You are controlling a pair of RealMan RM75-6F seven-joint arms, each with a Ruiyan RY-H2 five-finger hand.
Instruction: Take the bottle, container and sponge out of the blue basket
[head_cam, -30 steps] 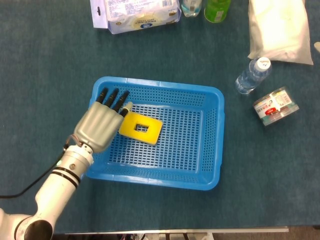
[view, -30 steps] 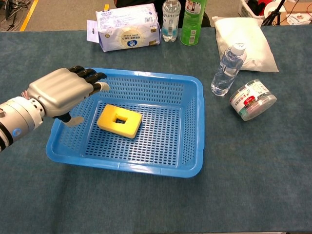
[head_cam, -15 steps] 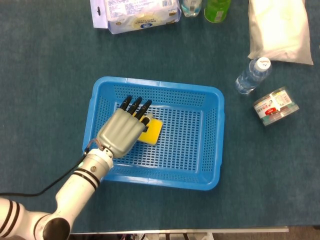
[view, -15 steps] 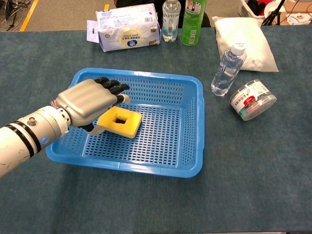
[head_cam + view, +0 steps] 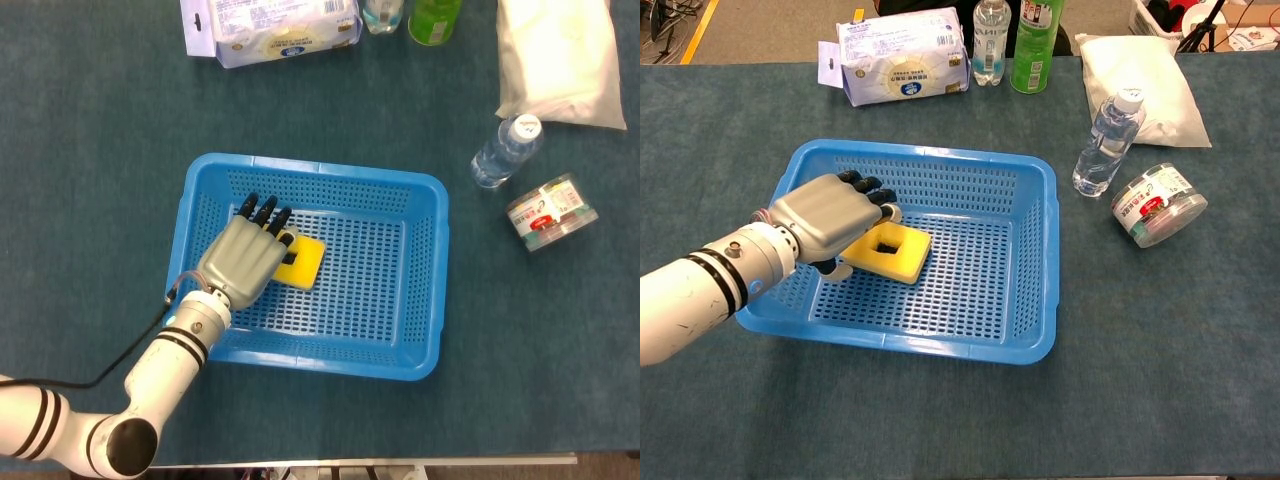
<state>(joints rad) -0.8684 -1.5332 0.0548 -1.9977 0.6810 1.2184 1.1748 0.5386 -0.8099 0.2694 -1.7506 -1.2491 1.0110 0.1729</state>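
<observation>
The yellow sponge (image 5: pixel 304 263) (image 5: pixel 896 251) with a square hole lies flat on the floor of the blue basket (image 5: pixel 320 166) (image 5: pixel 940 153), left of its middle. My left hand (image 5: pixel 243 260) (image 5: pixel 825 218) covers the sponge's left end, with fingers open over its far edge and the thumb at its near edge. The clear water bottle (image 5: pixel 503 150) (image 5: pixel 1105 140) stands on the table to the right of the basket. Beside it the round clear container (image 5: pixel 550 212) (image 5: pixel 1157 205) lies on its side. My right hand shows in neither view.
A tissue pack (image 5: pixel 903 55), a clear bottle (image 5: pixel 990 40) and a green can (image 5: pixel 1037 40) stand along the back edge. A white bag (image 5: pixel 1140 75) lies at the back right, just behind the water bottle.
My left hand came from the basket's left rim in over the sponge, sank onto its left end, and its fingers stayed open. The sponge has stayed in place.
</observation>
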